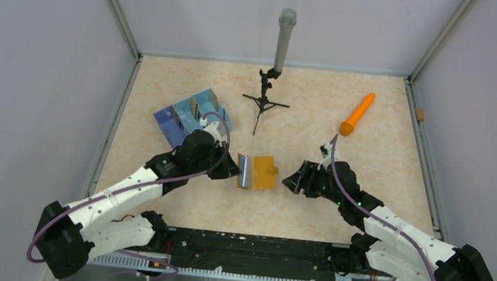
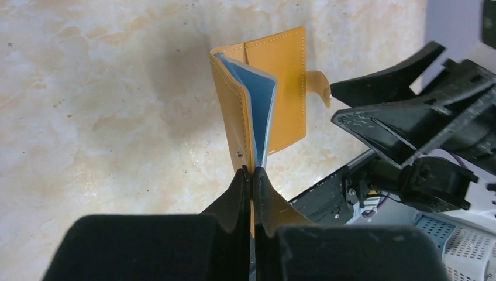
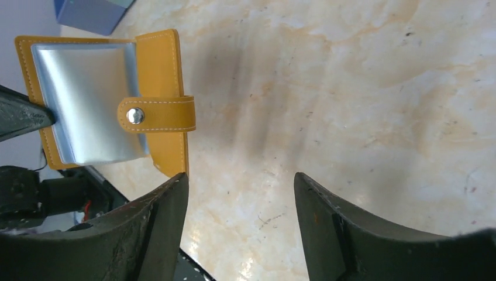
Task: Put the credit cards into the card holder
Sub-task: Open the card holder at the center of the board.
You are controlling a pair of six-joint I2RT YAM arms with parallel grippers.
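A pale, marble-patterned table point(image 1: 156, 193) fills the floor of a booth with plain grey walls. At its far middle stands a small black tripod point(image 1: 264, 102) carrying an upright grey tube. Far right lies an orange cone-shaped stick point(image 1: 358, 114). Left of the tripod sits a blue divided tray point(image 1: 182, 116).

The card holder point(image 1: 264, 173) point(image 2: 286, 88) point(image 3: 159, 64) is at the middle of the table, between the two arms. It is mustard-orange and stands partly open like a book, with greyish-blue pockets point(image 2: 263, 93) showing between the covers. What the pockets hold cannot be told. Its snap tab point(image 3: 157, 114) sticks out from the free edge of one cover.

The left gripper point(image 1: 235, 170) point(image 2: 252, 175) comes in from the left. Its jaws are pressed together on the card holder's left edge, pinching one orange cover with the pocket leaves. Its dark fingertip also shows at the left edge of the right wrist view.

The right gripper point(image 1: 289, 181) point(image 3: 240, 181) point(image 2: 334, 104) sits just to the right of the card holder. Its jaws stand wide apart, with only bare table between them, and it holds nothing. One fingertip point(image 3: 175, 187) lies just beside the card holder's near right corner; whether it touches cannot be told.
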